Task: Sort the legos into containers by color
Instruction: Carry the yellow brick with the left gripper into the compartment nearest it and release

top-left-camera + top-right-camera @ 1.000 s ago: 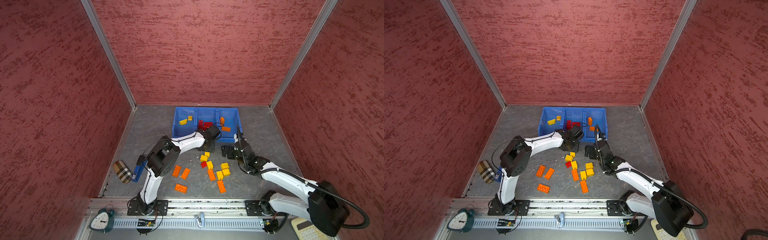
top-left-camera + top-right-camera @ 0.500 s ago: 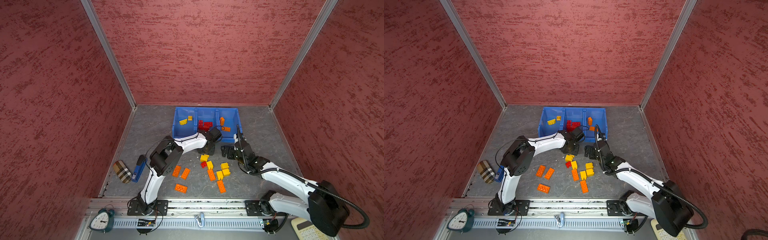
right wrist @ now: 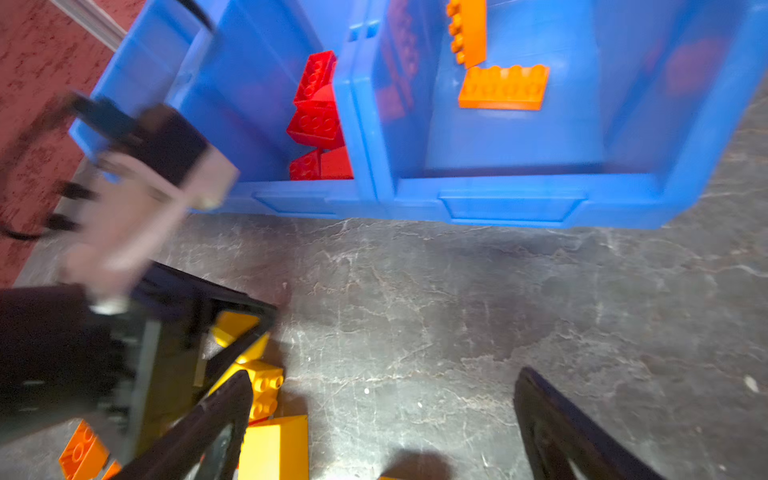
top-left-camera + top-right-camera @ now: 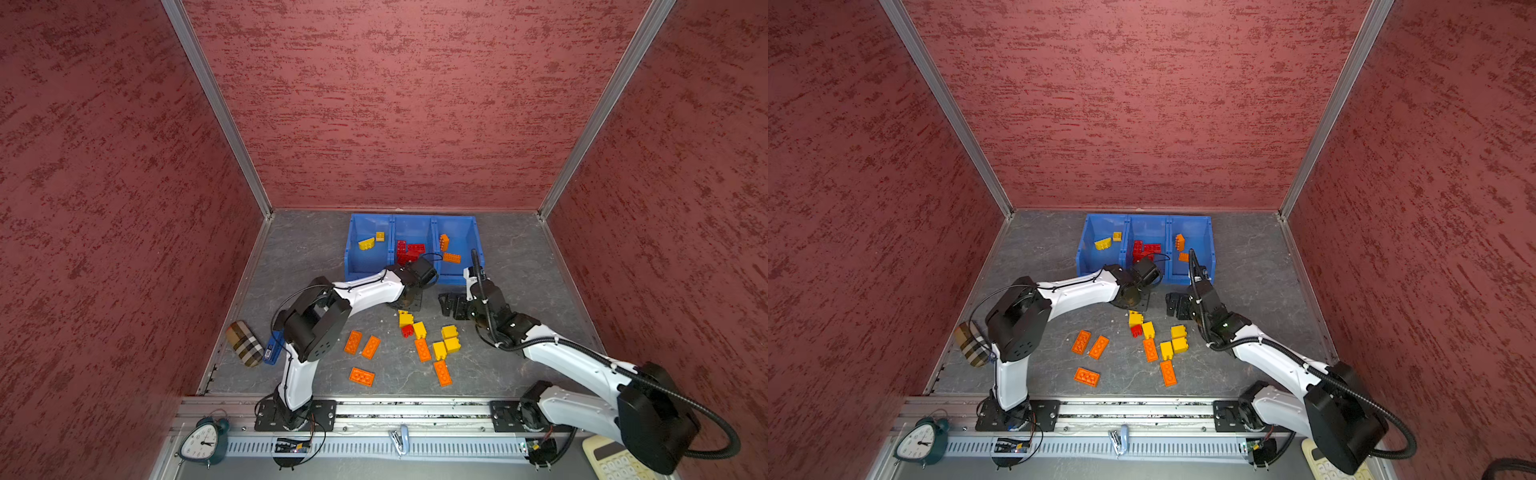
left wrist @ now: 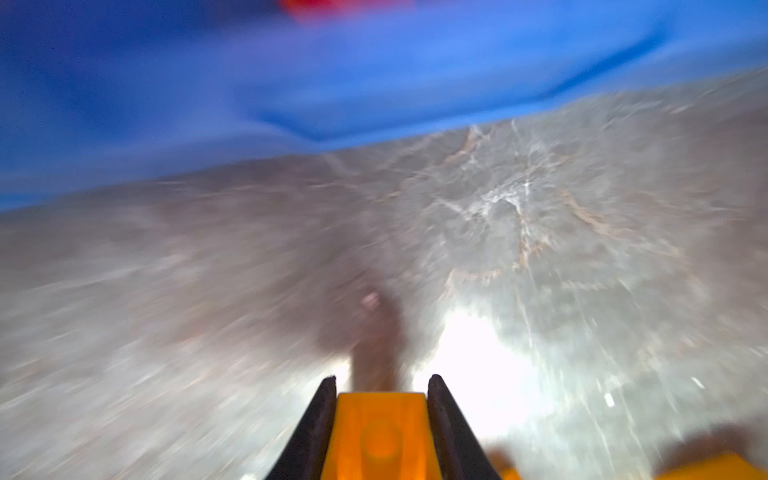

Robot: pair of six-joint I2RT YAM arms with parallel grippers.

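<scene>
Legos (image 4: 423,349): left pincer (image 5: 382,379) has just closed on a yellow brick (image 5: 380,432).
Its jaws were wider a second ago; now the brick is pinched low over the counter (image 4: 316,257), just below the bins (image 4: 413,217) in a top view. It should go to the left bin (image 4: 368,275), over the front wall. Right pincer (image 3: 384,376) is spread, empty, near.

Containers (image 4: 361,272) at table (image 4: 519,257) rear; legos (image 4: 365,244) inside each; more loose on table before them.
</scene>
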